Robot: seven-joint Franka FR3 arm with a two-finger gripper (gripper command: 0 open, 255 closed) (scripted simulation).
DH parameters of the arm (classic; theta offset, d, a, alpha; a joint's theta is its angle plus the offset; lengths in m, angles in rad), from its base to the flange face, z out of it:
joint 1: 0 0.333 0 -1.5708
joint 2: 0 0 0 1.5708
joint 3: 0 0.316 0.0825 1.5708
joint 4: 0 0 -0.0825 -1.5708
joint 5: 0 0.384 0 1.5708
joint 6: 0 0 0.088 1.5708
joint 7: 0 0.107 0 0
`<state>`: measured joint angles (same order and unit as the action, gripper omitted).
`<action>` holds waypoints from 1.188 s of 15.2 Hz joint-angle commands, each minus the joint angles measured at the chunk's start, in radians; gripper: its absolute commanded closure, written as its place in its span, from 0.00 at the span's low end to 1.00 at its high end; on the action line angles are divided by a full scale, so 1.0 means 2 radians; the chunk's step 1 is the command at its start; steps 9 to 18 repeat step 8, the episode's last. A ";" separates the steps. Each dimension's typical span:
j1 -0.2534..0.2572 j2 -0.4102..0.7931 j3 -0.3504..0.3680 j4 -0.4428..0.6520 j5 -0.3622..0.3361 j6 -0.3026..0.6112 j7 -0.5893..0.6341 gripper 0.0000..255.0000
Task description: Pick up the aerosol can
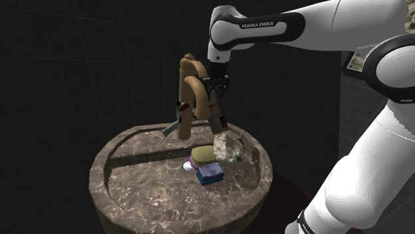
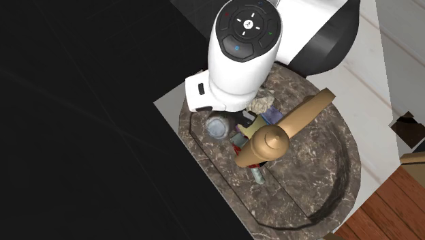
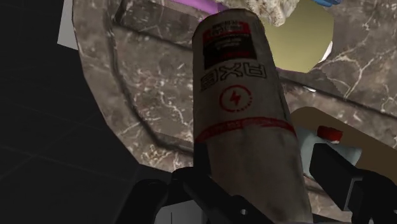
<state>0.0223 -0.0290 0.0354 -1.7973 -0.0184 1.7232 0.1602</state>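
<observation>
Closest in, the claw (image 3: 254, 188) is clenched on the aerosol can (image 3: 245, 108), black fingers (image 3: 184, 191) on either side of its grey body. The label says AXE (upside down in the wrist view), with a red lightning bolt in a circle and a red band nearer the fingers. The can's far end points at a crumpled grey-white lump (image 3: 273, 9) and a pale yellow disc with a purple edge (image 3: 312, 32), both down in the brown marble sink (image 3: 146, 95) by a blue block (image 1: 211, 174). Further back there's the tan faucet (image 1: 189, 83), and the white arm (image 1: 346, 26) has FRANKA EMIKA printed on it.
</observation>
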 commanded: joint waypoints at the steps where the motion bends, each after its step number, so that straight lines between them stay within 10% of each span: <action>1: 0.000 0.000 0.000 0.013 0.000 -0.013 -0.001 1.00; 18: 0.000 0.003 0.000 0.052 0.000 -0.048 -0.001 1.00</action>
